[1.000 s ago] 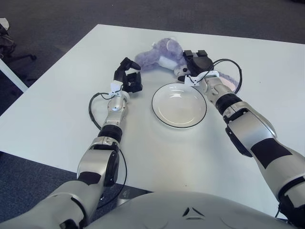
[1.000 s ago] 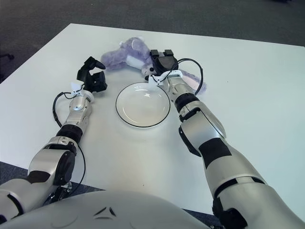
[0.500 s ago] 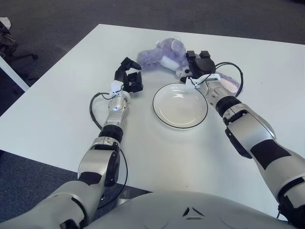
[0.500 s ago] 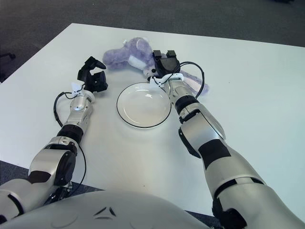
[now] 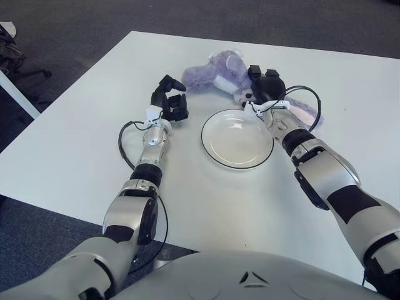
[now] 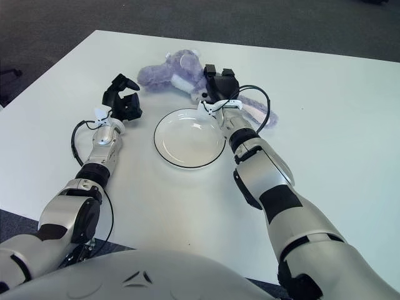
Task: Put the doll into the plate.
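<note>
Fingers of the right hand (image 5: 265, 85) press down on the doll (image 5: 219, 75), black digits spread over its middle; whether they truly grip it or only rest on it I cannot tell. That doll, purple and plush, lies on the table (image 5: 81, 144) toward the far edge, just beyond the plate's (image 5: 237, 137) far rim and not in it. Part of its pale pink side shows past the right wrist, toward the right edge. The white plate with a dark rim sits flat near the table's middle, nothing in it. At the plate's left, the left hand (image 5: 170, 100) is raised off the table with fingers curled but parted, holding nothing, close to the doll's left end without touching it.
</note>
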### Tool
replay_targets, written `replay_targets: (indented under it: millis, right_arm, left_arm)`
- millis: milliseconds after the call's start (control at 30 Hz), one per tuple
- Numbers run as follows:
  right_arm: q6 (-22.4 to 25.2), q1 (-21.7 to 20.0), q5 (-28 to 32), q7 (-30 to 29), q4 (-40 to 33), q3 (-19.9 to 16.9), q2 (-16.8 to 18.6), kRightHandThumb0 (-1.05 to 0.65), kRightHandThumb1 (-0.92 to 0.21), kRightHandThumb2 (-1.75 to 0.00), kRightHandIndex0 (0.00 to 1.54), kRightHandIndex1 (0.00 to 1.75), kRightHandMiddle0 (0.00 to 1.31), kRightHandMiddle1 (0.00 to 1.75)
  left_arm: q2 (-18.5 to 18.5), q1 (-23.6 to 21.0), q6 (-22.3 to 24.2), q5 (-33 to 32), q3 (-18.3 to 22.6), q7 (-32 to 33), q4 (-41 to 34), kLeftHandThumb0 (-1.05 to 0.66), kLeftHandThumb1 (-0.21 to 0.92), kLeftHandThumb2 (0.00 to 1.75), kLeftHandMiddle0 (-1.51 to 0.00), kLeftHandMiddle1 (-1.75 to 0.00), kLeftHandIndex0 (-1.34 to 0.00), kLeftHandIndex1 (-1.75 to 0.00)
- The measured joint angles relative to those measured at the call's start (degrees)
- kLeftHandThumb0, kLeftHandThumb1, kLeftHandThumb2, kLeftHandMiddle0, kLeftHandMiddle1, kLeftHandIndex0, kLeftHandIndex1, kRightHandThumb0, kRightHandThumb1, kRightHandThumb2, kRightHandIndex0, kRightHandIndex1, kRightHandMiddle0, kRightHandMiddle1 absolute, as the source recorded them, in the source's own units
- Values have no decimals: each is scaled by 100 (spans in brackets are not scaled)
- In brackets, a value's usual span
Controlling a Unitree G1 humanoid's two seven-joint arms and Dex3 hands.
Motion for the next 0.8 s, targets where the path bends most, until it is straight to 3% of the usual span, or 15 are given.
replay_targets:
  millis: [367, 800]
  right_arm:
    - [-254, 42, 236, -73, 2, -179, -46, 0, 13, -170, 104, 139, 77, 175]
    - [-552, 43, 584, 342, 1, -433, -162, 0, 6, -166, 98, 150, 68, 175]
  left_arm:
    - [5, 4, 0, 3, -10, 0, -3, -44, 43, 118, -124, -175, -52, -175]
    - [6, 4, 0, 6, -23, 0, -5, -44, 42, 118, -125, -175, -53, -175]
